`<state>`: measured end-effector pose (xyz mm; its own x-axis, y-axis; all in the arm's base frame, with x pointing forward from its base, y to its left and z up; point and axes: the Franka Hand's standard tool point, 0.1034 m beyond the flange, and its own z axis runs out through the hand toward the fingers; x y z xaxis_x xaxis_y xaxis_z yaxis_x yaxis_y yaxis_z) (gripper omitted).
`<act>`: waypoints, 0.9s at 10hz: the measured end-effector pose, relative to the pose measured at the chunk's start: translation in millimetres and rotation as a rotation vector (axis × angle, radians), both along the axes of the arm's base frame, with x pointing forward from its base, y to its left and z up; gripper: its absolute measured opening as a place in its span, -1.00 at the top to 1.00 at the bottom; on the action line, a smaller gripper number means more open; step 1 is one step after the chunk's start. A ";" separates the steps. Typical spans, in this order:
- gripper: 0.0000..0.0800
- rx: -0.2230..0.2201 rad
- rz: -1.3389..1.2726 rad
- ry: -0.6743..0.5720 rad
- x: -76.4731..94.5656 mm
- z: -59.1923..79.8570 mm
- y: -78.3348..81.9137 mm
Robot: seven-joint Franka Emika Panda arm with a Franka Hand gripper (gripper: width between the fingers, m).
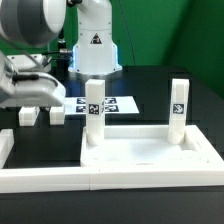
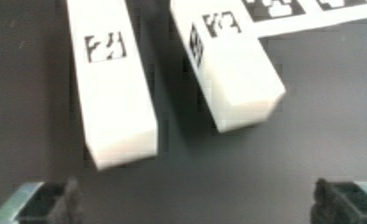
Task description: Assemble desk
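The white rimmed tabletop panel (image 1: 150,150) lies flat at the front of the table. Two white legs stand upright on it, one at its far left corner (image 1: 94,110) and one at its far right corner (image 1: 178,108), each with a black-and-white tag. Two loose legs lie on the black table at the exterior view's left (image 1: 28,116) (image 1: 57,114). In the wrist view they lie side by side, one longer-looking (image 2: 118,90) and one beside it (image 2: 233,70). My gripper (image 1: 32,98) (image 2: 198,203) hovers above them, open and empty, with nothing between the fingertips (image 2: 47,200).
The marker board (image 1: 108,103) (image 2: 295,12) lies behind the loose legs. Long white border rails (image 1: 60,178) run along the front and left of the table. The robot base (image 1: 92,45) stands at the back.
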<state>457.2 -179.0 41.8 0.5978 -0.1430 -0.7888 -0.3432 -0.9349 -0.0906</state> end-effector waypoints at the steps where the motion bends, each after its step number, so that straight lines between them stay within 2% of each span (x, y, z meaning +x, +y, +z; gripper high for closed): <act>1: -0.62 0.004 0.014 0.042 -5.2 -0.7 4.4; 5: -0.62 -0.008 0.015 0.023 -2.2 -2.9 2.7; 7: -0.62 -0.012 0.028 0.019 -8.8 -3.7 16.9; 9: -0.62 -0.011 0.032 0.025 -11.8 -6.4 20.0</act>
<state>445.4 -159.0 35.4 0.5823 -0.1332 -0.8020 -0.3151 -0.9463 -0.0717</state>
